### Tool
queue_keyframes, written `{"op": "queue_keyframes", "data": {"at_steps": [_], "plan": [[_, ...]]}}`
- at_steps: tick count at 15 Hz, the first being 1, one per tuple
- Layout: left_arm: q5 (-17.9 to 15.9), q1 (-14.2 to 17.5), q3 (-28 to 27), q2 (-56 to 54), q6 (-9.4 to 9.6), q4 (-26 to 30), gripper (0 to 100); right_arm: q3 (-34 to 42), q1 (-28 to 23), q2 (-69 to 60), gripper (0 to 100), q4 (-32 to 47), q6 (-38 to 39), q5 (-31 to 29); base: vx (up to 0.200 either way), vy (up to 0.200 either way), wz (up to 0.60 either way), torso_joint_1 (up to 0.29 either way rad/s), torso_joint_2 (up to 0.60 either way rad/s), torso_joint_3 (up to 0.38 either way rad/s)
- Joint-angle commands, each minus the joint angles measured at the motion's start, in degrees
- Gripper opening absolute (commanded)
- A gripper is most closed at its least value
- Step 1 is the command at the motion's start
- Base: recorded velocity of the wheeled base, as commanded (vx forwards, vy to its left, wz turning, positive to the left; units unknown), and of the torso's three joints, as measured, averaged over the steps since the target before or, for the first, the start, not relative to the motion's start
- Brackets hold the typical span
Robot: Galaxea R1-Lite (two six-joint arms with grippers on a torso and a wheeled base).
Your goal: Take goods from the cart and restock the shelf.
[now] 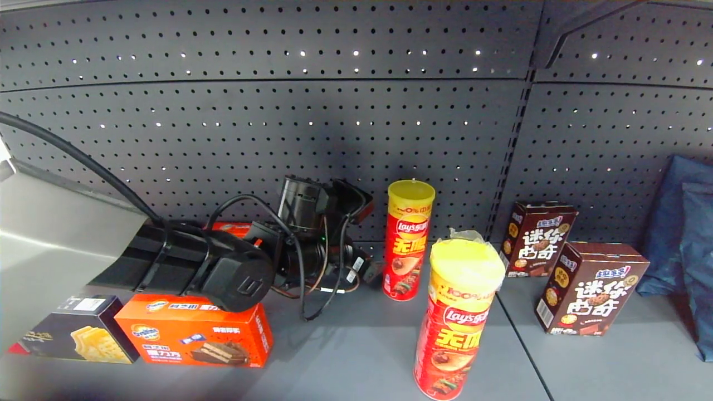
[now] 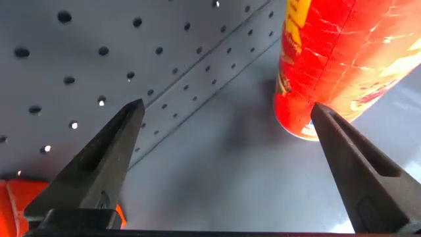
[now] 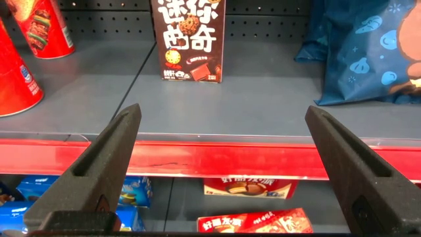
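L gripper (image 2: 227, 106) was spread wide, empty, just beside the rear chip can (image 1: 409, 239) at the back of the shelf (image 1: 356, 345). R gripper (image 3: 222, 110) was spread too, empty, out front of the shelf edge, facing a cookie box (image 3: 189, 39).

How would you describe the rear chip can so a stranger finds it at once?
Start at the pegboard wall behind the shelf. Close before it, mid-shelf, stands a red chip can with a yellow lid. Unlike its twin, nearer the front edge, it stands rearmost.
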Motion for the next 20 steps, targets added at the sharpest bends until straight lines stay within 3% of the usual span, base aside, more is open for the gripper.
{"op": "queue_keyframes", "data": {"at_steps": [1,3,7,10,12,14,16,20], "plan": [[0.1,0.1,-0.9,1.2,-0.01,-0.4,100,0.0,0.0,0.0,100,0.0,0.0,0.0,0.0,0.0,0.0,0.0,0.0,0.0],[0.6,0.1,-1.0,1.2,-0.19,-0.4,100,0.0,0.0,0.0,100,0.0,0.0,0.1,0.0,0.0,0.0,0.0,0.0,0.0],[3.4,0.9,-0.5,-4.9,-2.47,-0.4,100,0.0,0.0,0.0,100,0.0,0.0,0.0,0.0,0.0,0.0,0.0,0.0,0.0],[5.1,4.3,-0.5,-12.8,-0.71,0.2,100,0.0,0.0,0.0,100,0.0,0.0,0.0,0.0,0.0,0.0,0.0,0.0,0.0],[5.7,6.5,3.3,-18.1,-0.1,0.6,100,0.0,0.0,0.0,100,0.0,0.0,0.0,0.0,0.0,0.0,0.0,0.0,0.0],[5.7,9.3,14.2,-26.2,-0.19,0.2,100,0.0,0.0,0.0,100,0.0,0.0,0.0,0.0,0.0,0.0,0.0,0.0,0.0],[5.5,9.9,20.7,-32.2,-0.1,0.5,100,0.0,0.0,0.0,100,0.0,0.0,0.0,0.0,0.0,0.0,0.0,0.0,0.0],[5.7,10.1,23.7,-38.9,0.08,1.3,100,0.0,0.0,0.0,100,0.0,0.0,0.1,0.0,0.0,0.0,0.0,0.0,0.0]]}}
